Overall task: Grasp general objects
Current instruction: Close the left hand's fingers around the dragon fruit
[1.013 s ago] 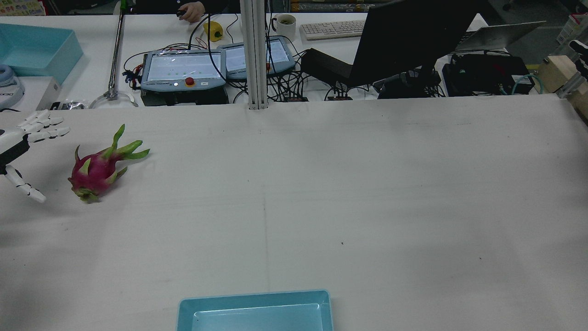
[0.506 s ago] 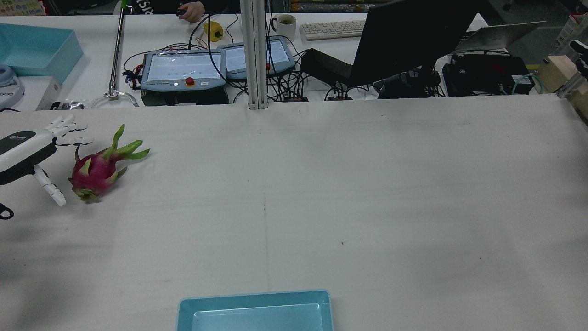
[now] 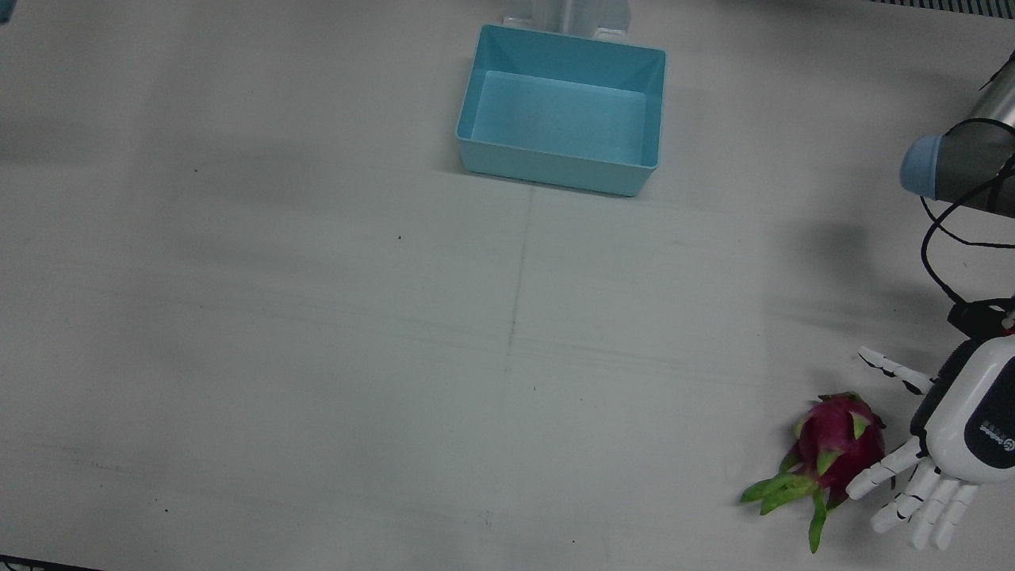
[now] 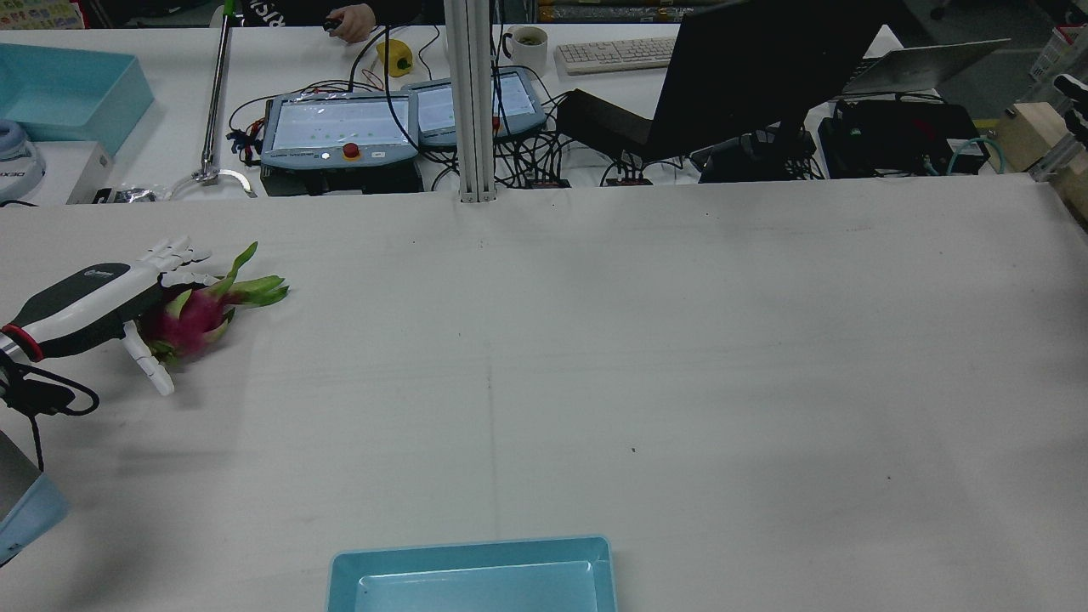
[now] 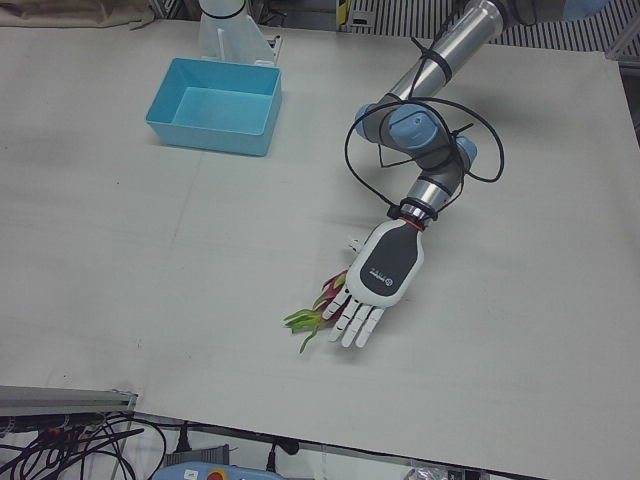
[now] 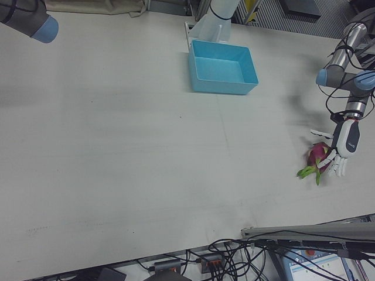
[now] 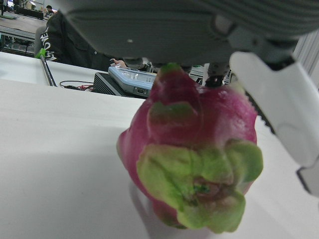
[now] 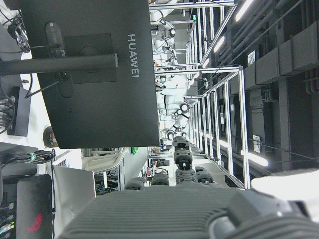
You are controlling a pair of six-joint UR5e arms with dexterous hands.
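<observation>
A pink dragon fruit [image 4: 194, 316] with green leaves lies on the white table at its left side. It also shows in the front view [image 3: 836, 442], the left-front view [image 5: 322, 302], the right-front view [image 6: 316, 156], and fills the left hand view [image 7: 192, 149]. My left hand [image 4: 89, 304] is open and low at the fruit, palm toward it. Its fingers [image 3: 924, 496] stretch past one side of the fruit and its thumb [image 3: 892, 366] lies on the other. In the right hand view the edge of my right hand's palm [image 8: 164, 214] shows, facing a monitor; its fingers show beyond the palm.
A light blue bin [image 3: 476, 103] stands at the table's middle on the robot's side, also in the rear view [image 4: 340, 568]. Behind the table's far edge are teach pendants [image 4: 340, 127], cables and a black monitor [image 4: 748, 68]. A cable [image 3: 936, 246] hangs from the left arm.
My left hand has moved right across the table, from beside the dragon fruit to around it. The fruit has shifted slightly to the right and looks blurred.
</observation>
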